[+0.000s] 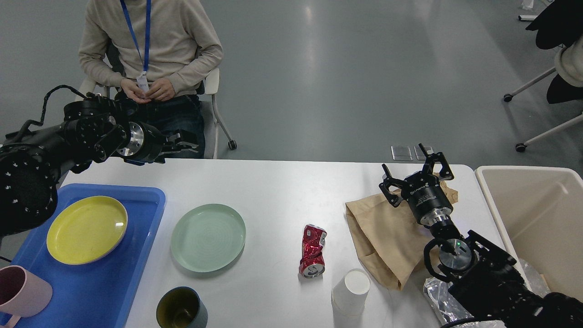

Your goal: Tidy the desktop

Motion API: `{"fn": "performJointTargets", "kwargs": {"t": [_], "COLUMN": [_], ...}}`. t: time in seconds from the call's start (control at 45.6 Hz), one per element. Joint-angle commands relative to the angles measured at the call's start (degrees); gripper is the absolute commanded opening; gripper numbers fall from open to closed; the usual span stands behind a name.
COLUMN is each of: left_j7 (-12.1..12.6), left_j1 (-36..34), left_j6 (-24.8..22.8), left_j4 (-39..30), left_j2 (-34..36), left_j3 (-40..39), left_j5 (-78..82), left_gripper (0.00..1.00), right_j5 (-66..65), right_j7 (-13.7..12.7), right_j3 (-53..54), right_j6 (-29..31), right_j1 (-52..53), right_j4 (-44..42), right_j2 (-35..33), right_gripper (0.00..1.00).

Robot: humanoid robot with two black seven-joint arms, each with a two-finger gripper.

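The white desktop (282,191) holds a pale green plate (208,237), a crushed red can (313,251), a white paper cup (350,291), a brown paper bag (387,237) and a dark mug (182,310). My left gripper (184,141) hovers over the desktop's far left edge, pointing right, empty, its fingers apart. My right gripper (416,172) is open and empty, high above the far end of the paper bag.
A blue tray (114,282) at the left holds a yellow plate (86,229) and a pink mug (23,291). A beige bin (537,214) stands at the right edge. Crumpled clear plastic (435,296) lies by my right arm. A person (150,54) sits behind the far left edge.
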Motion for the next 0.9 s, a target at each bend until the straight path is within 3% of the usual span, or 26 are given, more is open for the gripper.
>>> {"fn": "performJointTargets", "kwargs": {"t": [0.0,0.153,0.504,0.877], "left_j7": [0.1,-0.2,0.1,0.1], "left_j1": [-3.7,-10.0,-20.7,-24.6], "left_j6": [-6.8,-8.4,-8.7,-9.9], "left_j4": [-5.9,-15.3,-36.9,-46.7], "left_j2": [0.2,-0.3,-3.6,-9.9], "left_j3": [1.8,10.2,20.3,22.5], "left_j5": [2.1,4.2,4.3,5.1], "left_gripper": [0.97,0.97,0.97,0.97], "right_j5": [0.0,0.0,0.0,0.0], "right_j7": [0.0,0.0,0.0,0.0], "right_j3": [0.0,0.0,0.0,0.0], "right_j6": [0.0,0.0,0.0,0.0], "right_j1": [0.0,0.0,0.0,0.0], "right_j4": [0.0,0.0,0.0,0.0], "right_j2": [0.0,0.0,0.0,0.0], "right_gripper": [1.0,1.0,1.0,1.0]}}
